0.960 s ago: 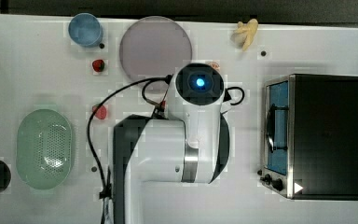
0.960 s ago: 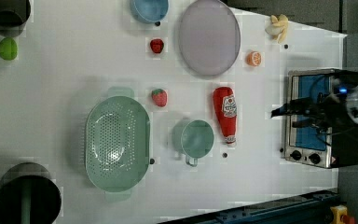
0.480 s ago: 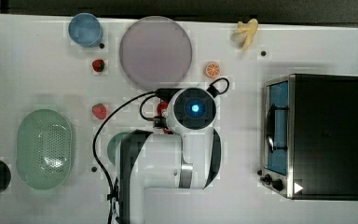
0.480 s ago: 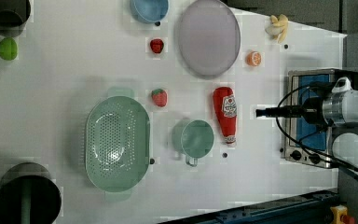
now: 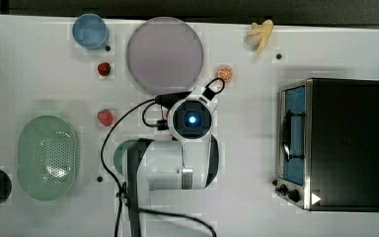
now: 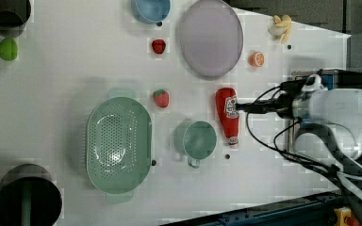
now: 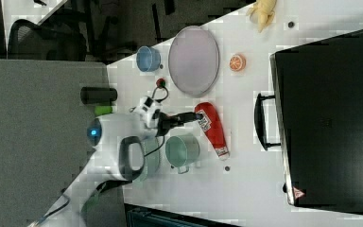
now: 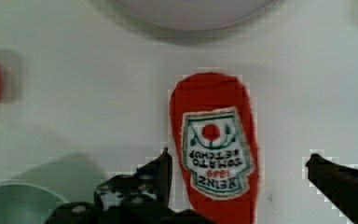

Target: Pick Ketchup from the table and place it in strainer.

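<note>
White tabletop [image 6: 52, 84] lies under me, my gripper [image 8: 237, 177] hanging with fingers spread wide either side of the ketchup bottle [image 6: 228, 115], the strainer [image 6: 118, 143] well off at its nine o'clock in the left view.

A broad white table [image 6: 75, 61] filled the scene under even, soft light; a black toaster oven [image 5: 345, 143] stood at the top view's right. In the right view, a grey panel stood at left; a dark chair [image 7: 33, 40] stood at far left.
</note>
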`<state>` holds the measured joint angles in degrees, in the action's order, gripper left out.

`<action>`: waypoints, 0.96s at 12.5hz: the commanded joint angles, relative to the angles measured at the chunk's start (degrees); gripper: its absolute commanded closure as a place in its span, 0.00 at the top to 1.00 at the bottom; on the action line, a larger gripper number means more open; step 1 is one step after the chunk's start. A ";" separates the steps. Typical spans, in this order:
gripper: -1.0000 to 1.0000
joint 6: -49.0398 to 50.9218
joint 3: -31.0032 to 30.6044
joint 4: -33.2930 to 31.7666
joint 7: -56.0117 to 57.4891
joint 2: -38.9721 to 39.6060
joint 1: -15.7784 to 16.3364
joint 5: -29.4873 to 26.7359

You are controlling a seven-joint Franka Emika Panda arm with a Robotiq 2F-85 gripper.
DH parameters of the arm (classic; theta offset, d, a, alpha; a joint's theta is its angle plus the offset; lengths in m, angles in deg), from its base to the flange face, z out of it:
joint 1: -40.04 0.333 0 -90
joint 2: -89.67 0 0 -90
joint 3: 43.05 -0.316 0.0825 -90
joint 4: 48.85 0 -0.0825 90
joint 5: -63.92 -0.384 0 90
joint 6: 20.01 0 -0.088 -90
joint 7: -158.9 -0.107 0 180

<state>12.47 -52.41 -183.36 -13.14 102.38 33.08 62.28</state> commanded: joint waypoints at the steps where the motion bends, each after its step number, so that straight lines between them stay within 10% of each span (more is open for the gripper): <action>1: 1.00 -4.01 0.74 -0.98 2.82 4.54 0.32 1.58; 6: 1.00 -9.16 0.95 -1.10 2.84 10.36 0.36 1.93; 10: 0.61 -9.88 1.03 -1.09 2.83 10.58 0.43 2.02; 12: 0.61 -9.40 0.99 -0.92 2.68 9.37 0.39 2.01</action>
<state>3.63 -51.46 -185.04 -12.24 114.64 33.50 63.98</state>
